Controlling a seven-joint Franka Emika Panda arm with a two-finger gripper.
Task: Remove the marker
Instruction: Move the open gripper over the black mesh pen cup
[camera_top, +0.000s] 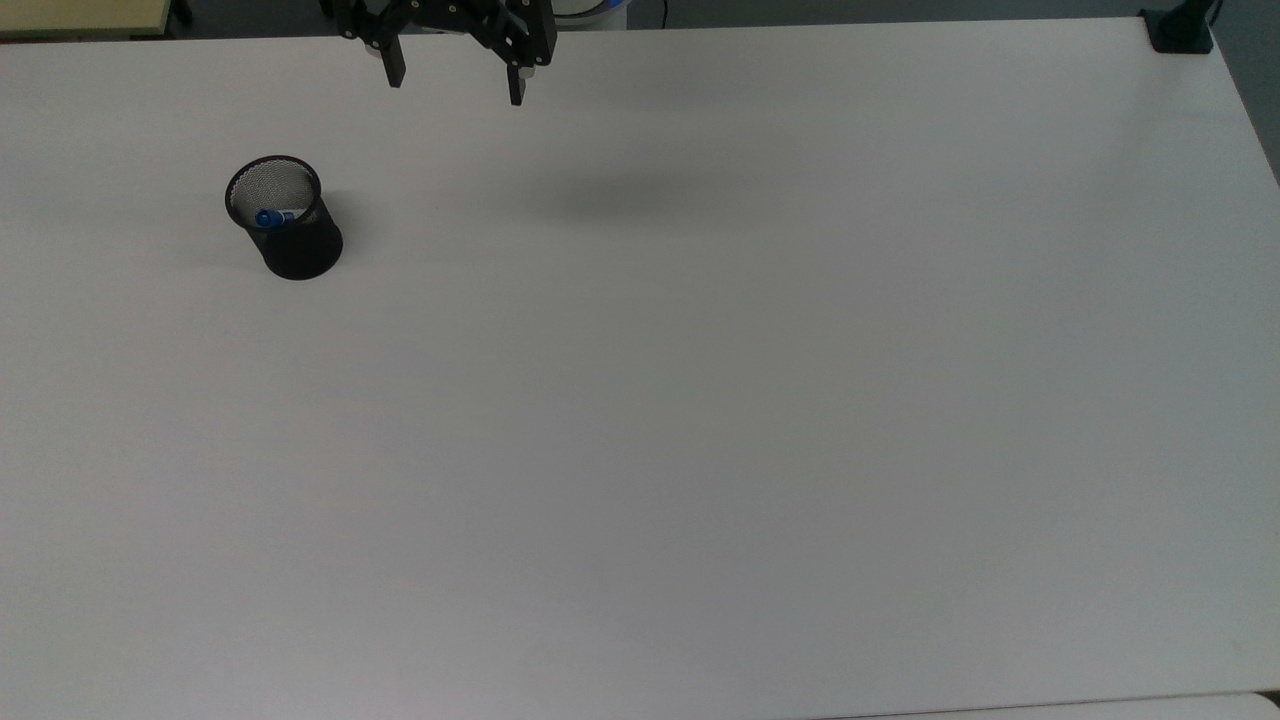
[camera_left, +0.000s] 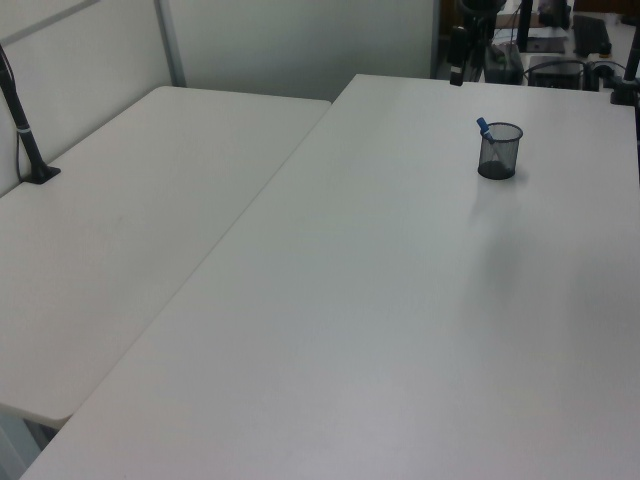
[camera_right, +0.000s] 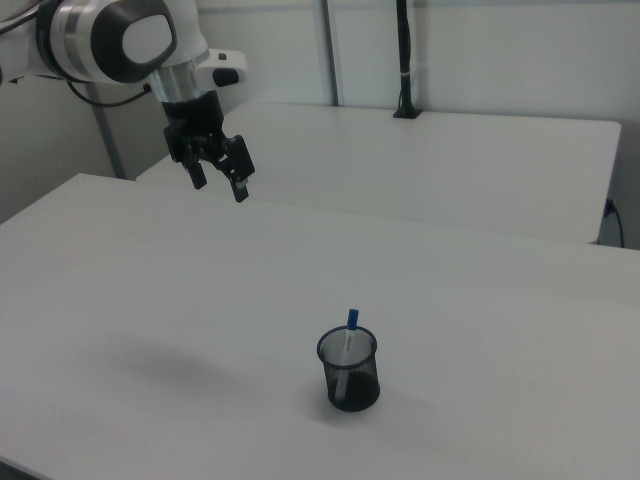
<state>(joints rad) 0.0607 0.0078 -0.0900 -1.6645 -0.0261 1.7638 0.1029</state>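
Well, I see the marker (camera_top: 268, 218) standing tilted inside the black mesh cup (camera_top: 288, 222), while my gripper (camera_top: 455, 85) hangs at the cup's one o'clock in the top view, fingers spread, holding nothing.

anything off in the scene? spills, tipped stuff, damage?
Nothing stands out. The mesh cup stands upright on the table with the marker leaning inside it, blue end up. The gripper hangs above the table, fingers open, well away from the cup.
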